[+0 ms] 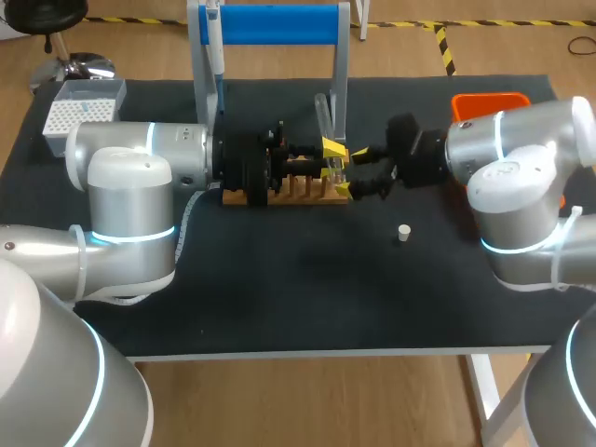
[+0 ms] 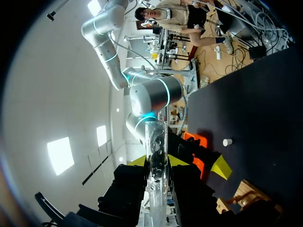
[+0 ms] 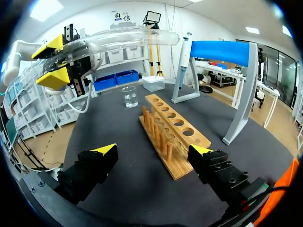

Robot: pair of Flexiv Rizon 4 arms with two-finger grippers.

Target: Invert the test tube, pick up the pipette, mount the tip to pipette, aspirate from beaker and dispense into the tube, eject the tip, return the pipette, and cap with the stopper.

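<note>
Left gripper (image 3: 57, 61): clenched on the test tube (image 3: 120, 39), with a yellow tip pressed against each side of the glass.
Test tube: held in the air over the wooden rack (image 1: 289, 191), clear of it. In the right wrist view it lies roughly level, and its rounded end points toward the far side of the table.
Right gripper (image 3: 152, 156): released, with the fingers spread wide and nothing between them. It hangs low at the right end of the rack, just right of the left gripper.
Rack: lies on the black table (image 1: 279, 298) at the middle, with a row of holes and a row of pegs. No tube stands in the part that shows.
Pipette (image 1: 214, 47): hangs upright on the left post of the blue-topped stand (image 1: 279, 23), on the far side of the rack.
Beaker (image 3: 129, 97): clear glass, standing on the table past the left end of the rack. It is hidden behind the left arm in the head view.
Stopper (image 1: 404, 233): small and white, on the table near and to the right of the rack, well apart from both grippers.
Tip box (image 1: 84, 112): at the far left corner.
Orange bin (image 1: 489, 101): at the far right, partly hidden by the right arm.
</note>
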